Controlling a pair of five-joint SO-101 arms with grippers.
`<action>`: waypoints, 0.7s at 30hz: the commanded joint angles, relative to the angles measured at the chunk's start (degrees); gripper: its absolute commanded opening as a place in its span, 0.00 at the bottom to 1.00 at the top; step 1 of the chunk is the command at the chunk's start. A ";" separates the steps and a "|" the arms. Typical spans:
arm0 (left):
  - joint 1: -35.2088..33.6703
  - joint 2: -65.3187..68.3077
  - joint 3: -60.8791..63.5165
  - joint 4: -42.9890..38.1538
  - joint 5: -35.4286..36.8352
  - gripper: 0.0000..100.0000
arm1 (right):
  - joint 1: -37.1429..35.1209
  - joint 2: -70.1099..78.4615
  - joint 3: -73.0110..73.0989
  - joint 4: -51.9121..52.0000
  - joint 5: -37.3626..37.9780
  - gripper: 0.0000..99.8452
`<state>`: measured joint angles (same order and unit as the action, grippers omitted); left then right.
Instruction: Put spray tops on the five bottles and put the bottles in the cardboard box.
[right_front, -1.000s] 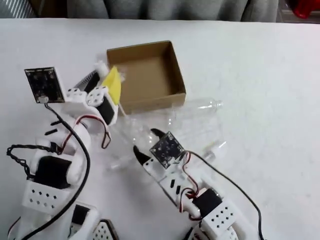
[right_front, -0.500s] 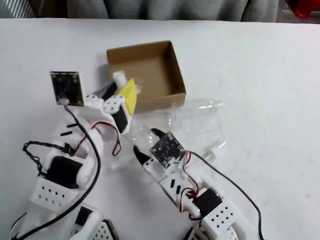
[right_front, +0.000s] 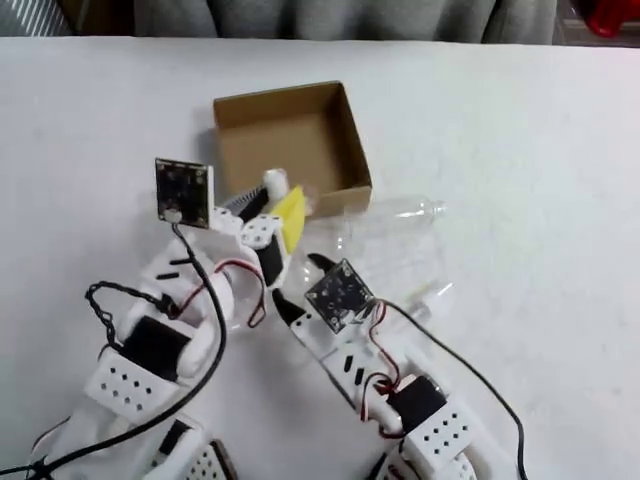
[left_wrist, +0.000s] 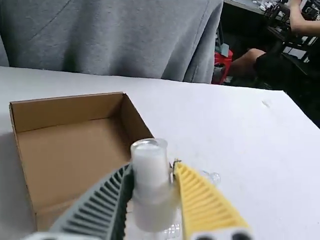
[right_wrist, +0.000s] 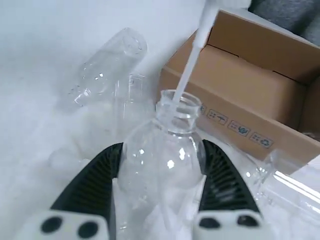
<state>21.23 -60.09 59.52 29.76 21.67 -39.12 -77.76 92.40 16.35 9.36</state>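
My left gripper (left_wrist: 152, 167) is shut on a white spray top (left_wrist: 150, 185) between its grey and yellow fingers, just in front of the cardboard box (right_front: 290, 140). The top's thin dip tube (right_wrist: 192, 60) slants down, and its lower end is at the open neck of a clear bottle (right_wrist: 162, 160). My right gripper (right_wrist: 160, 150) is shut on that upright bottle with its black fingers (right_wrist: 95, 180) either side. In the high view the left gripper (right_front: 280, 197) sits just above the right gripper (right_front: 295, 282). The box (left_wrist: 70, 145) is open and holds nothing.
Several more clear bottles (right_front: 400, 225) lie on their sides on the white table, right of the box and near the right arm; they also appear beside the held bottle (right_wrist: 105, 65). The box wall (right_wrist: 240, 125) stands close behind the held bottle.
The left arm has swung right with the spray top, from beside the box's left corner to over the bottle in the right gripper. The right arm has barely moved.
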 joint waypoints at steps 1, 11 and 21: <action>1.19 -1.01 0.35 -2.90 -0.62 0.02 | 0.75 -0.75 -0.79 -0.84 0.79 0.02; 3.91 -1.01 1.93 -2.73 -5.10 0.02 | 1.54 -0.84 -0.79 -0.84 0.79 0.02; 4.53 -1.01 3.78 -2.73 -8.62 0.02 | 3.30 -6.64 -0.18 2.42 0.62 0.02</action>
<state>24.57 -60.09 63.74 28.26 16.75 -36.66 -80.75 92.40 17.05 9.45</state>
